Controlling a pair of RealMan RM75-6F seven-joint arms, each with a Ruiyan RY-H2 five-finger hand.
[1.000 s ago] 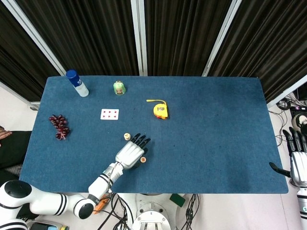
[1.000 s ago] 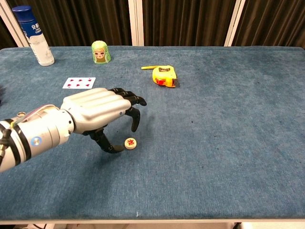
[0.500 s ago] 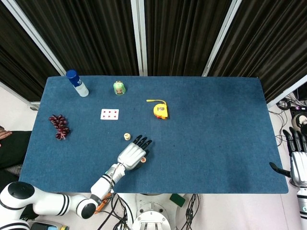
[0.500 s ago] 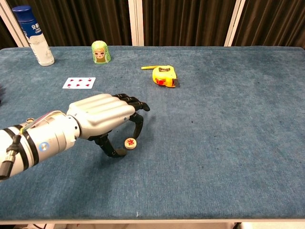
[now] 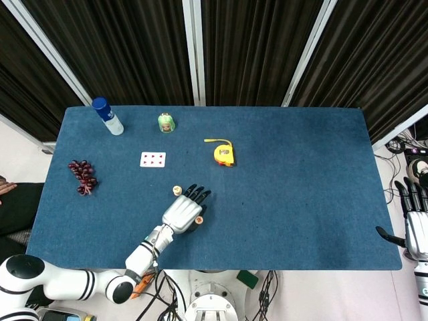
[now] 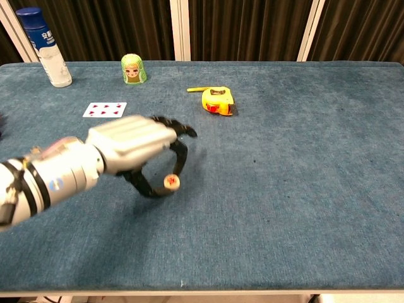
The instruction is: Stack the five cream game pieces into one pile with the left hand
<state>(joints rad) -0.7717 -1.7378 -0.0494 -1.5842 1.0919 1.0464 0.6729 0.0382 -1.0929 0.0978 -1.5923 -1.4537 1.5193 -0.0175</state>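
playing card, tape measure, doll, grapes

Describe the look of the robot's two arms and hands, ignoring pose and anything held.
The left hand has a silver-grey metallic back and black fingers. Its forearm is white with black bands, a small blue dot and thin coloured wires near the wrist. The right hand, at the head view's edge, shows the same silver body and dark fingers.
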